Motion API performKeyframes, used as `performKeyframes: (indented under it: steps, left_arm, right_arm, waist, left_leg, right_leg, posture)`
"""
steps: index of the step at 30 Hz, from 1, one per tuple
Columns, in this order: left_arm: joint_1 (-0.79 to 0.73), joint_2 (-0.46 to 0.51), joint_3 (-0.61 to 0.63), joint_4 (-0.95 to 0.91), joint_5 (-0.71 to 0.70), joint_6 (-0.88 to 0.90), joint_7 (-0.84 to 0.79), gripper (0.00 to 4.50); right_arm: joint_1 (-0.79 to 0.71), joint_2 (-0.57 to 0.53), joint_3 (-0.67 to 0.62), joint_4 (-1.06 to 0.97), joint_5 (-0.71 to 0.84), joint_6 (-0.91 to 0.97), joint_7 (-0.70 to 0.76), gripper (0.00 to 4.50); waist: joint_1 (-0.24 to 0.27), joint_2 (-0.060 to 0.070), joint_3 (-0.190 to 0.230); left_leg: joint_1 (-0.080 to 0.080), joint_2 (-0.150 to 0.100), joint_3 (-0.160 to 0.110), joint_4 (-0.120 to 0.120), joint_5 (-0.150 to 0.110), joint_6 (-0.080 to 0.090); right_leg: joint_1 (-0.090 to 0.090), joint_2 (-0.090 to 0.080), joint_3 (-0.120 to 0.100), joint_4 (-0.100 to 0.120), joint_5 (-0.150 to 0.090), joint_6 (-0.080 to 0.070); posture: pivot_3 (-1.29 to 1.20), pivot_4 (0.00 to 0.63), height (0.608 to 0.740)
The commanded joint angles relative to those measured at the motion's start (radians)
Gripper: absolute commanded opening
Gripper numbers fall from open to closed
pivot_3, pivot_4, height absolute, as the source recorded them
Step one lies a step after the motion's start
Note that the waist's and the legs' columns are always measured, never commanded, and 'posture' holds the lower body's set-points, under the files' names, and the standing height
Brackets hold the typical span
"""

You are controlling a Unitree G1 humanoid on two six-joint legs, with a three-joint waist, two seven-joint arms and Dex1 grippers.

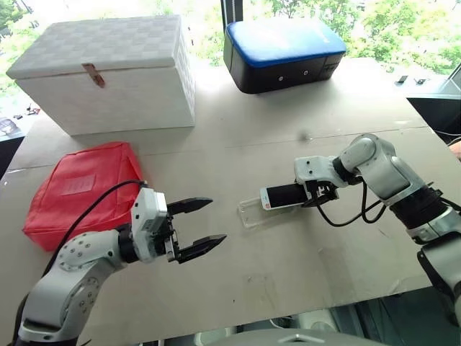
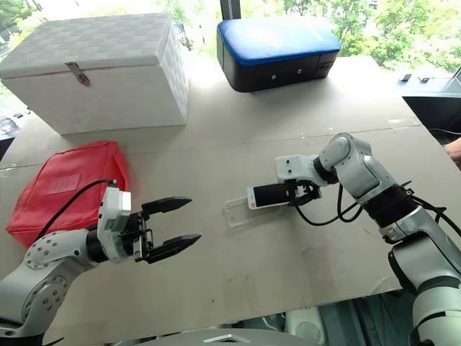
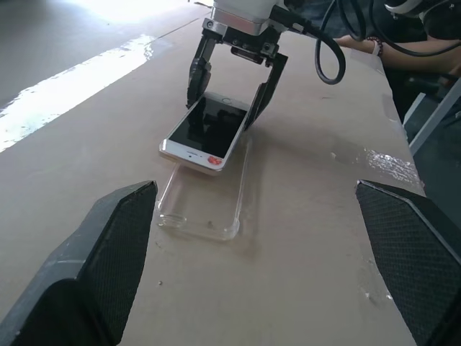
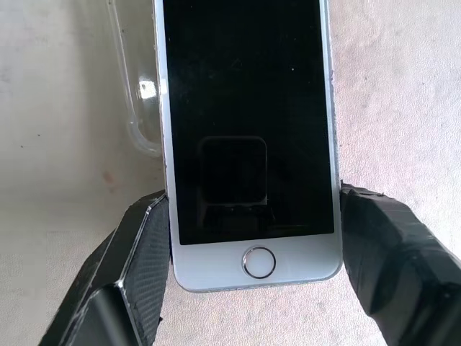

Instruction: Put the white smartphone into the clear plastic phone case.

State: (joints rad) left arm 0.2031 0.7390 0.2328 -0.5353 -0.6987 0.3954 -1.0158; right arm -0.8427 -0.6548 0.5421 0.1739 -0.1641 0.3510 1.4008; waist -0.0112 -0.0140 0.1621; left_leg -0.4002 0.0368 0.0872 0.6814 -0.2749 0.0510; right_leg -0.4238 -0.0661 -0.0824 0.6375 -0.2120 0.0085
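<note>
Right claw (image 3: 230,94) grips the white smartphone (image 3: 205,130) by its long edges near the home button, screen up, its far end tilted down over the clear plastic phone case (image 3: 205,205), which lies flat on the bench (image 1: 288,274). Left claw (image 1: 194,231) hangs spread and empty, near the case. The phone looks stiff, slim and glossy, likely to slip if pinched lightly; its side edges seem the surest hold. The case is thin and probably flexes and slides. Its outline is faint, and whether the phone's end touches the rim cannot be made out.
</note>
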Motion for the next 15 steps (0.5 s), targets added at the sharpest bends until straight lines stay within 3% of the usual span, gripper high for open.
performKeyframes:
  steps: [1, 15]
  left_arm:
    - [0.007, 0.001, 0.014, -0.032, -0.01, -0.007, 0.004, 4.5]
    - [0.007, 0.001, 0.006, -0.027, -0.005, -0.012, 0.004, 4.5]
  right_arm:
    - [-0.029, -0.008, -0.026, -0.056, 0.009, -0.009, 0.021, 2.92]
    - [-0.036, -0.019, 0.014, -0.158, -0.045, -0.001, 0.042, 2.92]
  waist:
    - [0.0, 0.0, 0.0]
    - [0.0, 0.0, 0.0]
  left_leg:
    - [0.0, 0.0, 0.0, 0.0, 0.0, 0.0]
    - [0.0, 0.0, 0.0, 0.0, 0.0, 0.0]
  right_leg:
    - [0.0, 0.0, 0.0, 0.0, 0.0, 0.0]
    - [0.0, 0.0, 0.0, 0.0, 0.0, 0.0]
  posture:
    - [0.0, 0.15, 0.74]
    - [0.0, 0.15, 0.74]
